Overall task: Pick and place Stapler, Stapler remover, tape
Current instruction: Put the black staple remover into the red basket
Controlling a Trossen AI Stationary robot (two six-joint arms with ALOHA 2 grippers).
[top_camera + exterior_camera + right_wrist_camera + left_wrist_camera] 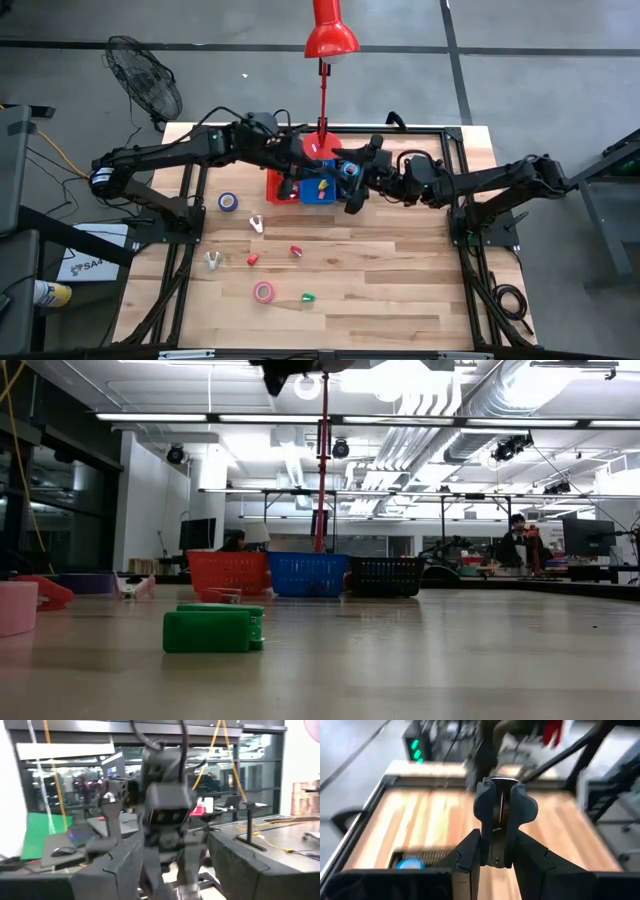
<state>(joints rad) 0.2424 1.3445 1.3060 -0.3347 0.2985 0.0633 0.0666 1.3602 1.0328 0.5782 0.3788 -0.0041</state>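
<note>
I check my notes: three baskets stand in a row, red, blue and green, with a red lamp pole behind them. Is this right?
Not quite. The low view shows the red basket and blue basket, but the third basket is black, not green. The red lamp pole does rise behind them.

Right fingers (120, 865) apart, other arm (165, 805) ahead, green board (45, 832)

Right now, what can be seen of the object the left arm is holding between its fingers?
The left gripper is shut on a dark stapler remover, held upright above the table. It looks like moulded plastic: two rounded, bulging halves meeting along a narrow central slot with a metal strip showing inside. Only the two fingers touch it, pinching its lower part. From above it sits over the blue bin, though the arm hides it there.
</note>
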